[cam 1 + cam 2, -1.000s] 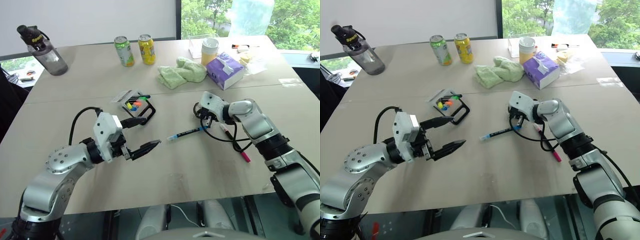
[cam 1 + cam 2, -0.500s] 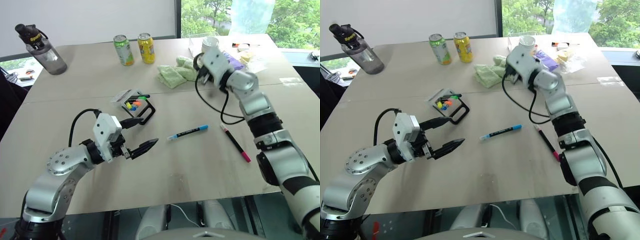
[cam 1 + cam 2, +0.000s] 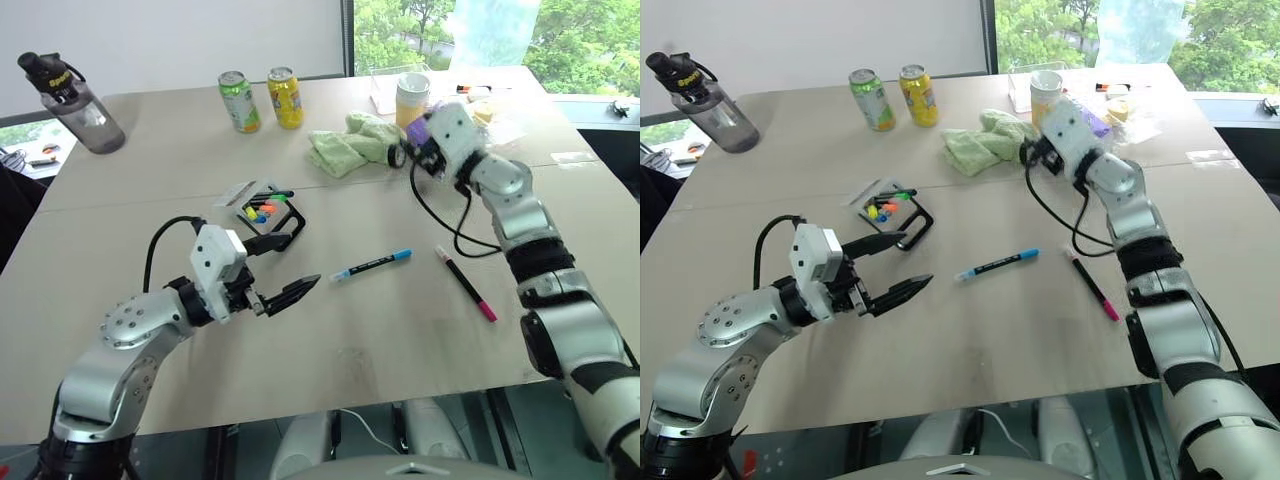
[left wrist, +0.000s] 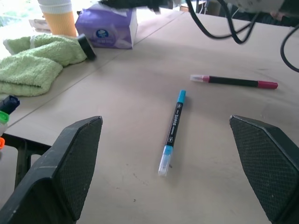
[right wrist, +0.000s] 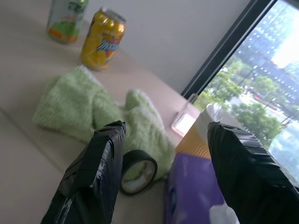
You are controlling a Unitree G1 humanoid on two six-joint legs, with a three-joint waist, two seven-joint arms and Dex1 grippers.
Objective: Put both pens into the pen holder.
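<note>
Centrally, the light blue pen [image 3: 372, 266] is lying flat on the table [image 3: 400, 350], its white tip pointing between eight and nine o'clock; the black pen [image 3: 466, 284] with pink-red ends is lying apart from it at about three o'clock, angled toward five. Neither pen is touching a gripper, and neither is in the pen holder [image 3: 268, 218], which is sitting at roughly ten o'clock from the blue pen, well apart, with short yellow, orange and green markers [image 3: 262, 209] lying on its whitish plastic piece.

Left gripper [image 3: 283, 269]: hovering between holder and blue pen, fingers spread fully wide and carrying nothing; in the left wrist view the blue pen is lying between its two pads [image 4: 78, 158].

Right gripper [image 5: 161, 172]: raised at about one o'clock from the pens, beside the purple tissue box [image 3: 425, 128] and green cloth [image 3: 350, 145], jaws parted and empty; a roll of black tape [image 5: 136, 171] is showing between its fingers.

Step in hand, as judged: the pick-up of the first pen, with no pen yet grasped and the task at its beginning. The next move is calling for one gripper to descend over a pen, straddling its barrel crosswise, and to close before carrying it toward the holder's open frame.
</note>
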